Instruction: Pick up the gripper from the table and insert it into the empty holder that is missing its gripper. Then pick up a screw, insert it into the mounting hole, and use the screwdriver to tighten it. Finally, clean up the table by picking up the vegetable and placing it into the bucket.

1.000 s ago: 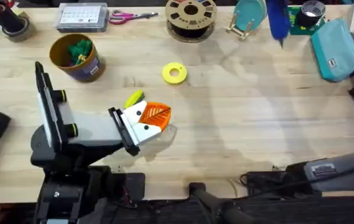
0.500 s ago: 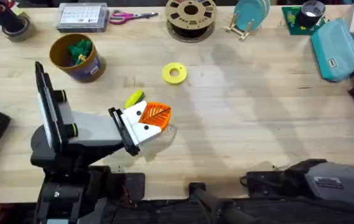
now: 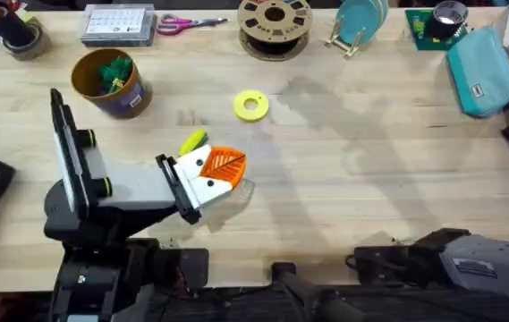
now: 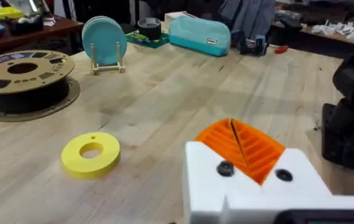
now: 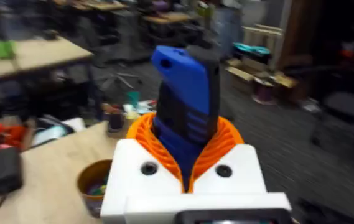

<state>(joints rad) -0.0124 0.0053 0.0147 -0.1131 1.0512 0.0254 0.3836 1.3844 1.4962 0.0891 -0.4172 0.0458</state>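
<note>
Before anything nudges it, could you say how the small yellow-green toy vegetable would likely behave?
The small yellow-green toy vegetable looks rounded and elongated, so it would probably roll sideways. It seems small, likely light. Its smooth-looking surface might slip between the fingers.

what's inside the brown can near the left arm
The bucket holds a dark green leafy bunch lying below its rim. Anything beneath the leaves is covered, so the bottom can't be seen. The yellow-green vegetable lies outside on the table.

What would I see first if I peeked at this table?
Probably the left gripper, bright orange and white, low over the wooden table beside a small yellow-green toy vegetable. Next, the blue screwdriver clamped upright in the right gripper, and the flat yellow ring mid-table.
</note>
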